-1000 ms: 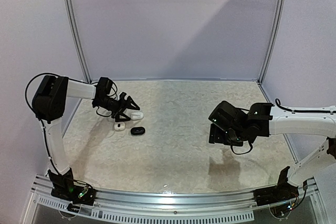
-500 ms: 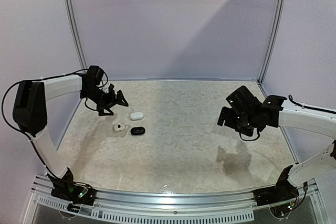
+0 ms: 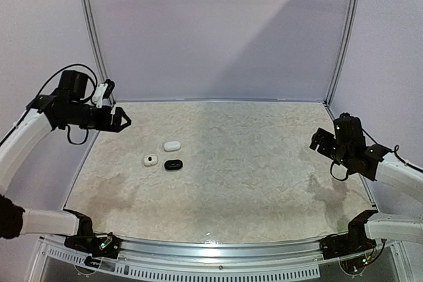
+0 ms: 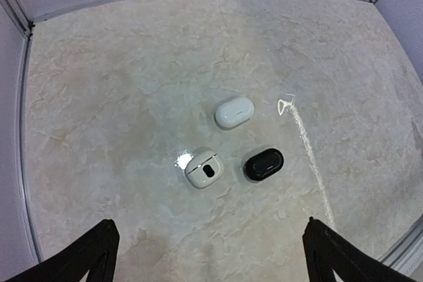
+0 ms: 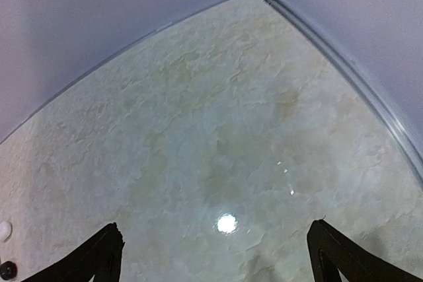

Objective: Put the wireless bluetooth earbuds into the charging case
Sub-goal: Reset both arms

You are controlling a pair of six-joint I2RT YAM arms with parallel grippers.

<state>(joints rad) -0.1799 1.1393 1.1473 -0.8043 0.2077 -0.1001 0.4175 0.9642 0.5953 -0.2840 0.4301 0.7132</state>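
The right hand (image 5: 215,226) holds its two dark fingers (image 5: 99,255) spread wide over the pale marbled surface (image 5: 198,130), a glint of light (image 5: 227,223) between them, lilac walls (image 5: 99,11) beyond.

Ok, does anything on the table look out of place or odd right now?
Nothing looks spilled or damaged. One oddity: in the left wrist view a thin white streak of reflected light runs from beside the closed white case toward the lower right. The top view does not show it.
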